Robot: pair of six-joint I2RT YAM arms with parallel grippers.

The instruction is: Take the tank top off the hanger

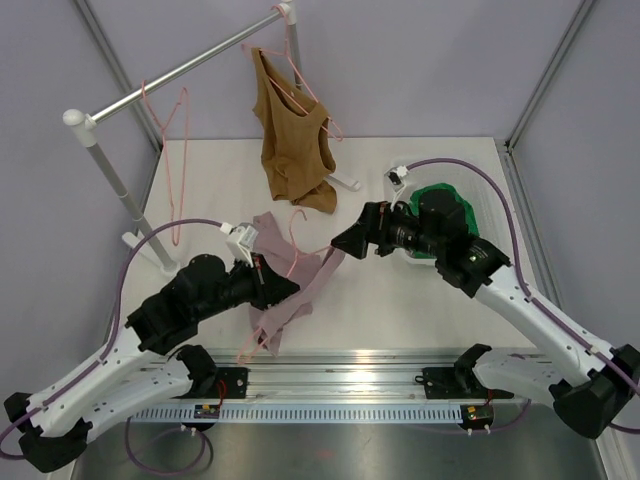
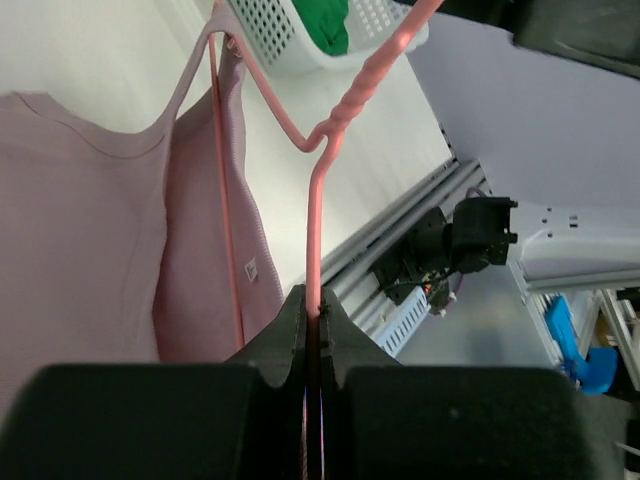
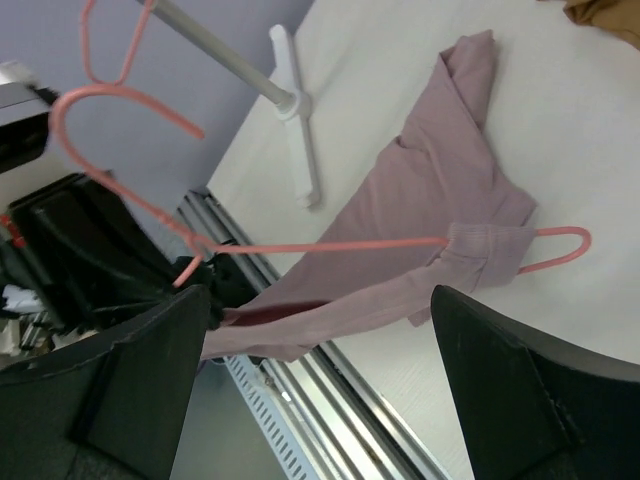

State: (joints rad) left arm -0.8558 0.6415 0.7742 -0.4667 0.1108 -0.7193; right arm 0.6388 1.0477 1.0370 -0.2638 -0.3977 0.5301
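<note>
Clamping the pink hanger in our left gripper, right gripper wide open nearby, we see the tank top still hooked on it by a strap over the tabletop, so removal is unfinished.

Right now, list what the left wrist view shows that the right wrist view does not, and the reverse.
Left wrist only: a clear look at the left hand shut on the pink hanger wire, the white basket with a green garment, the tag on the mauve tank top. Right wrist only: a clear look at the open right hand, the rack foot, a corner of the brown garment. Both: the hanger with the tank top on it.
</note>
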